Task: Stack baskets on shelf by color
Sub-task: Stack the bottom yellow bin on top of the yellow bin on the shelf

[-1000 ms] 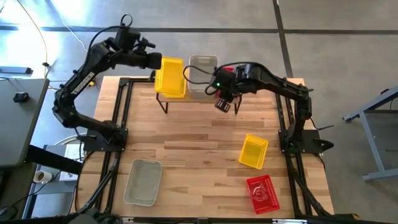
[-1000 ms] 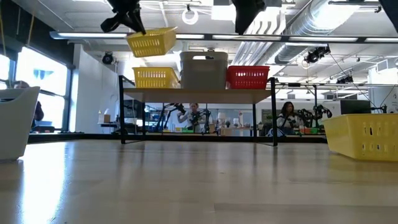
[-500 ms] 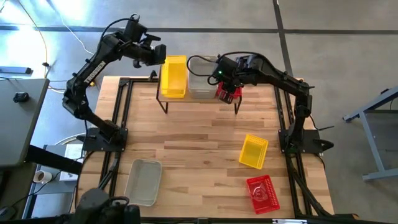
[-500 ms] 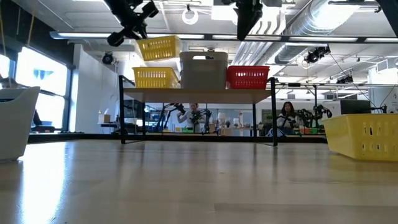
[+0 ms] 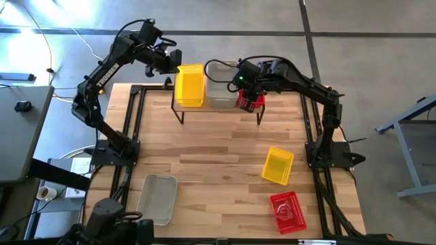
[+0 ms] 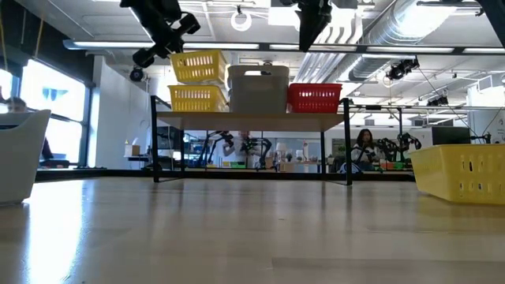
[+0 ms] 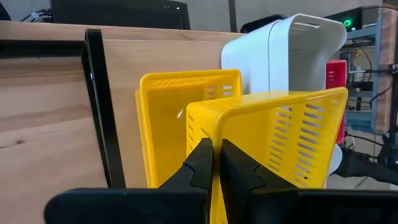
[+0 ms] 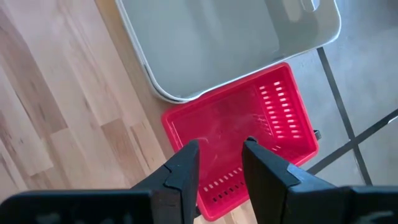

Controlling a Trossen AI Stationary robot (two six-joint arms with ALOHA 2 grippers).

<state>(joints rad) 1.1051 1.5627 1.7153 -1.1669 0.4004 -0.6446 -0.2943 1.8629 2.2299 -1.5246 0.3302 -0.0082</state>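
Note:
My left gripper (image 5: 172, 62) is shut on a yellow basket (image 6: 197, 67), held just above a second yellow basket (image 6: 197, 98) that rests on the shelf's plank top (image 6: 252, 117) at its left end. Whether the two baskets touch, I cannot tell. Grey-white baskets (image 5: 221, 85) stand at the shelf's middle, and a red basket (image 8: 249, 137) at its right end. My right gripper (image 8: 221, 168) is open and empty, above the red basket. My left gripper pinches the upper yellow basket by its long side wall (image 7: 217, 134), the side toward the table's left, between its two fingers (image 7: 200, 163). The fingers come from the table's left and far side. The basket sits about level, open side up, over the lower yellow basket.
On the table lie a yellow basket (image 5: 278, 165) at the right, a red basket (image 5: 288, 212) near the front right corner and a grey-white basket (image 5: 157, 199) at the front left. Bare wood lies between them and the shelf. People show in the room beyond the table.
My left gripper has carried the yellow basket down toward the yellow basket on the shelf, and the basket has turned from tilted to level. My right gripper has gone from in front of the shelf toward the far edge, over the red basket, and has stayed there.

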